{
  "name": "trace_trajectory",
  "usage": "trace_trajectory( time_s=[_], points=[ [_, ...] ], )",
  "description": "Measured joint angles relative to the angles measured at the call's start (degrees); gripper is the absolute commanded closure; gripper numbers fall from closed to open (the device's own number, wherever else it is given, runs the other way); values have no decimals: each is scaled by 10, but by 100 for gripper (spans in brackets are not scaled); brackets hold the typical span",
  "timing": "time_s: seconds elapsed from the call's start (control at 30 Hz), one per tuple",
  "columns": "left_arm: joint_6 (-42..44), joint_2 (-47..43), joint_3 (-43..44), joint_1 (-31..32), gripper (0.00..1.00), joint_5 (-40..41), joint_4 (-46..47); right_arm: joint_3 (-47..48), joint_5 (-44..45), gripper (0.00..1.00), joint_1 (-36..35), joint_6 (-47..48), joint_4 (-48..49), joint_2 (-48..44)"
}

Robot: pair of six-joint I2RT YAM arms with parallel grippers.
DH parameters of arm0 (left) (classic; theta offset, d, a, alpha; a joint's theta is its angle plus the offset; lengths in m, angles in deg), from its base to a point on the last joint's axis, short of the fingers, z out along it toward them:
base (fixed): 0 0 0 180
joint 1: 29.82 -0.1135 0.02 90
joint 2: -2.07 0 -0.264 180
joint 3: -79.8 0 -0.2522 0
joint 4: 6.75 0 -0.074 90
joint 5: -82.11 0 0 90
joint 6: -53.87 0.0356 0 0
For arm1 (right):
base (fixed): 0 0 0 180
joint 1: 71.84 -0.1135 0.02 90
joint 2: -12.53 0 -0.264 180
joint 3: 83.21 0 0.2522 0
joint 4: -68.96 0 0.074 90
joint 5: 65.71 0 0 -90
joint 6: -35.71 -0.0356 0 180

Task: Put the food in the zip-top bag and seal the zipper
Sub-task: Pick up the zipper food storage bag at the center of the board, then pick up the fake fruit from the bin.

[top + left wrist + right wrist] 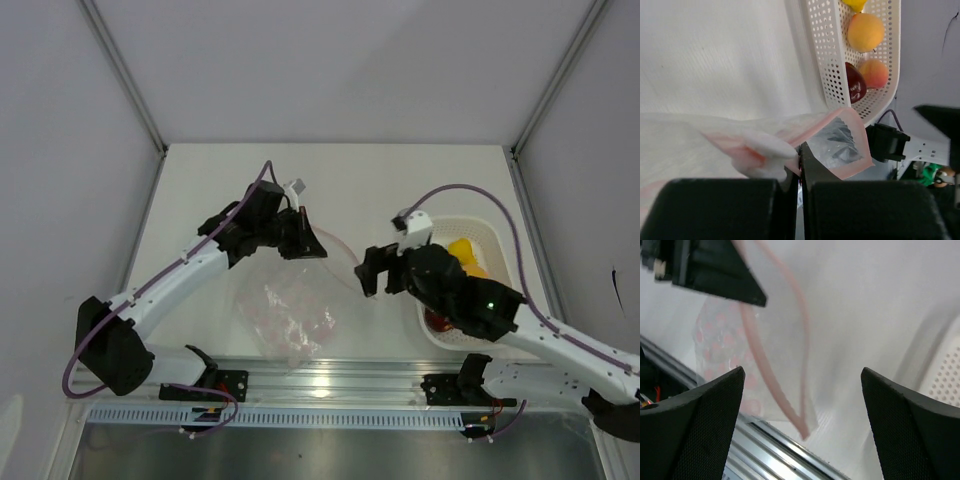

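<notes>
The left gripper (800, 162) is pressed shut on the zipper (812, 125), holding that edge of the bag (290, 312) up. The right gripper (800, 390) hangs spread wide near the zipper, gripping nothing. The food (866, 31) lies in the white basket (822, 55), apart from the bag.

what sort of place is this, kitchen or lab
Most likely a robot test cell, not a kitchen: plain white walls box in a table, an aluminium rail carries the left arm and right arm, with a zip-top bag and basket as props.
</notes>
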Motion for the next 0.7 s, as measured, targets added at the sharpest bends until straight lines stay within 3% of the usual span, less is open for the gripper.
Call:
trace_trajectory(
  time_s=[0.1,0.2,0.4,0.5,0.7],
  points=[
    [51,0,23,3,99,13,-12,14,24,1,65,-56,-47,-62],
    [83,5,37,10,99,19,-28,27,30,1,201,-96,-85,-86],
    [107,23,40,26,100,17,-40,29,-92,1,494,-133,-152,-20],
    [106,22,35,33,99,8,-35,16,-141,1,545,-139,-177,23],
    [106,21,11,37,100,2,-27,-33,-170,1,554,-184,-214,12]
  ],
)
